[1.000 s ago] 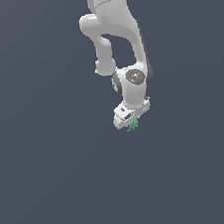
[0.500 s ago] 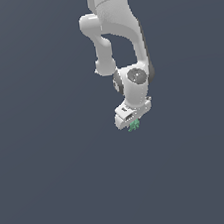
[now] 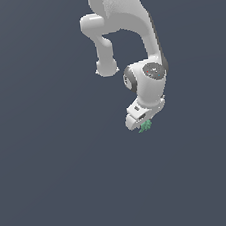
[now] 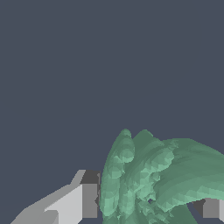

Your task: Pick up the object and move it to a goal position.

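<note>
The gripper has shifted to the right since a second ago: one white arm (image 3: 124,28) and its one gripper (image 3: 142,123) stay clamped on one mint-green object (image 3: 145,126), at the arm's six o'clock, against a featureless slate-grey backdrop (image 3: 51,168).

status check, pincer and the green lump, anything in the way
Pincer shut on green lump. Lump at the arm's tip in exterior view. Nothing in the way.
</note>
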### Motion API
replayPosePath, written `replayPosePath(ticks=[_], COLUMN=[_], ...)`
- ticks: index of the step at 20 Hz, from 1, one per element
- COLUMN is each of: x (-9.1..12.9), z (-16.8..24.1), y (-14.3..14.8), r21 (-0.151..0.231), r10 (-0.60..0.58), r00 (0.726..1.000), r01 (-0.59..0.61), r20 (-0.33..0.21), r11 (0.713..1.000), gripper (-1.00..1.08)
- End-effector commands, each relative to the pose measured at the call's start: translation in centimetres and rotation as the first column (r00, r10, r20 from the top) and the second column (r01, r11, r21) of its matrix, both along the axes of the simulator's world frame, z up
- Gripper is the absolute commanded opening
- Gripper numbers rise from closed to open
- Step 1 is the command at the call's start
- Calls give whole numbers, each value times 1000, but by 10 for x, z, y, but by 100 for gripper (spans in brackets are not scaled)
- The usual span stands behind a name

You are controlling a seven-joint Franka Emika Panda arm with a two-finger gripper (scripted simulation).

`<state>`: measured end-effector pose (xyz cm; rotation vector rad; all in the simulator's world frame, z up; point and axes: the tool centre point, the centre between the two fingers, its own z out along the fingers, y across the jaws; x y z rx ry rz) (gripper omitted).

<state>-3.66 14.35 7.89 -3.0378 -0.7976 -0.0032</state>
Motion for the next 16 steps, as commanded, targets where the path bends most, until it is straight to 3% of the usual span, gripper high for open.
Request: replayPosePath(ticks=[1, 9, 16], x=[9, 42, 61], z=[13, 53, 73], y=[15, 65, 91], r21=[0, 0, -1], r10=[0, -1, -2], r00=[1000, 1000, 1000], r01=[0, 1, 2], r20=[0, -1, -2], r11=[1000, 1000, 1000], gripper=[-100, -100, -100])
